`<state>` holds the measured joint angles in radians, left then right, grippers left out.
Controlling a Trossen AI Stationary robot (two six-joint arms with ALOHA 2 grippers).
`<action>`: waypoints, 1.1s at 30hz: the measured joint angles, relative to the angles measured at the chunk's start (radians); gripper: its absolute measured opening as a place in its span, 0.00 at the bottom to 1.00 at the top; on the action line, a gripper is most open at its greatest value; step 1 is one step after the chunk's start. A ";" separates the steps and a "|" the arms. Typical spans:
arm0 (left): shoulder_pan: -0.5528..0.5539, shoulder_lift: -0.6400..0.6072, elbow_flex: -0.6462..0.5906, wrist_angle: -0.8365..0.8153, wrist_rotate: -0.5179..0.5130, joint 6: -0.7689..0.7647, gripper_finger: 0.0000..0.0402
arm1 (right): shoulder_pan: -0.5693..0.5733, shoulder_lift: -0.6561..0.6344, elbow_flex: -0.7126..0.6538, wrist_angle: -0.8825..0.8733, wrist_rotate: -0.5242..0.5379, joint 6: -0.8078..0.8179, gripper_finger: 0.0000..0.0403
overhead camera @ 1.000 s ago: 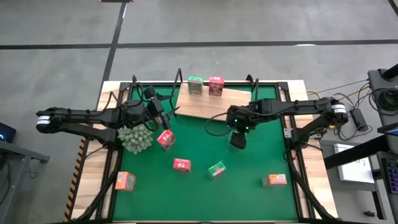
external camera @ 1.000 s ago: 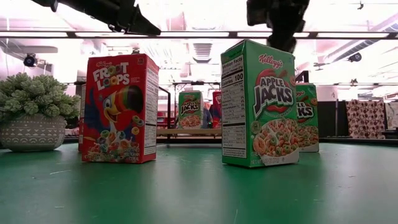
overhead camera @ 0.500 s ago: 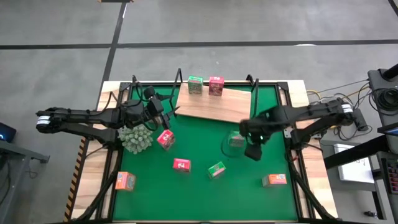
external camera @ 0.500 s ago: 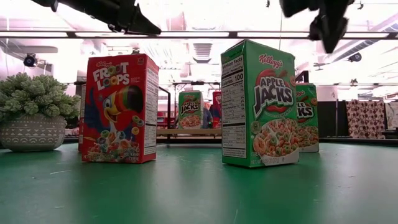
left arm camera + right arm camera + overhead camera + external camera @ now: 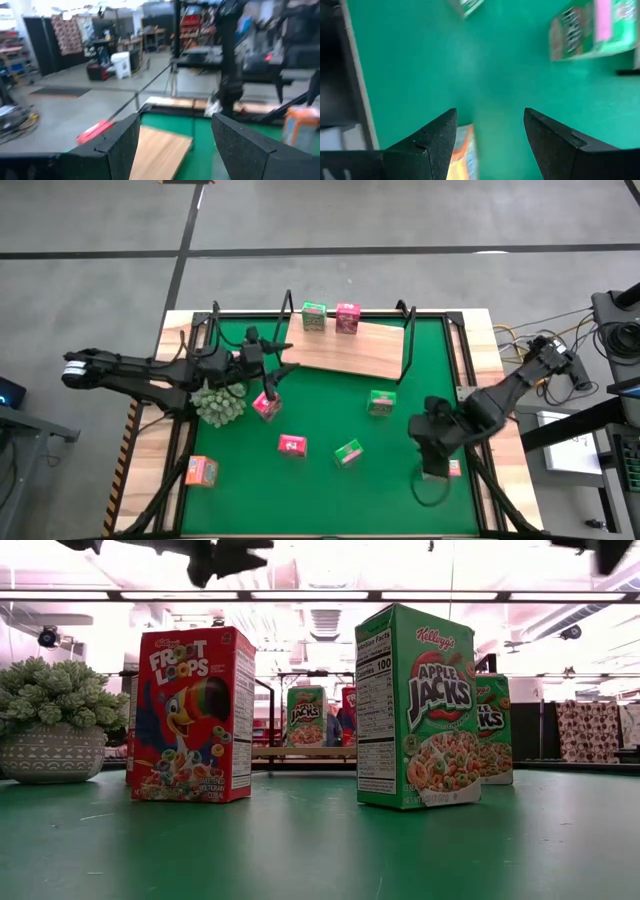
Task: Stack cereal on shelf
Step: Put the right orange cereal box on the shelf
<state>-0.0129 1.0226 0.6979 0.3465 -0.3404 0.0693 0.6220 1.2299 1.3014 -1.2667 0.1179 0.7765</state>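
High view: right hand (fingers apart) above a glossy orange carton.

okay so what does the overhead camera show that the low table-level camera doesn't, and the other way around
Only the high view shows the whole layout: the wooden shelf seen from above, the orange cereal box at the mat's near-left corner, the left pincer open above a pink-red box, and the right pincer low over another orange box.

Only the low view shows the printed fronts, Froot Loops and Apple Jacks, plus the room behind.

Both show the spiky plant, and the green and pink-red boxes standing on the shelf.
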 joint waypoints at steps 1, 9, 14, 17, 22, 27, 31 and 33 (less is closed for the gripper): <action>-0.011 0.009 0.001 0.022 0.000 0.002 0.58 | 0.031 -0.004 0.000 0.000 0.008 0.033 0.54; -0.041 0.050 0.008 0.109 0.002 0.023 0.58 | 0.269 -0.012 -0.002 -0.004 0.199 0.269 0.54; -0.041 0.048 0.008 0.113 0.002 0.023 0.58 | 0.326 0.005 -0.005 -0.014 0.243 0.254 0.54; -0.041 0.046 0.008 0.113 0.001 0.025 0.58 | 0.325 0.014 -0.005 -0.014 0.247 0.264 0.54; -0.040 0.046 0.008 0.133 -0.001 0.061 0.58 | 0.326 0.031 -0.005 -0.010 0.237 0.301 0.54; -0.040 0.046 0.008 0.150 -0.001 0.088 0.58 | 0.339 0.042 -0.008 -0.016 0.140 0.387 0.54; -0.040 0.046 0.008 0.150 0.000 0.090 0.58 | 0.356 0.044 -0.031 -0.043 0.140 0.515 0.55; -0.040 0.046 0.008 0.150 0.000 0.095 0.58 | 0.356 0.044 -0.036 -0.081 0.110 0.594 0.56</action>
<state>-0.0525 1.0683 0.7063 0.4961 -0.3409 0.1646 0.9775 1.2736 1.2657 -1.3477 0.2280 1.3701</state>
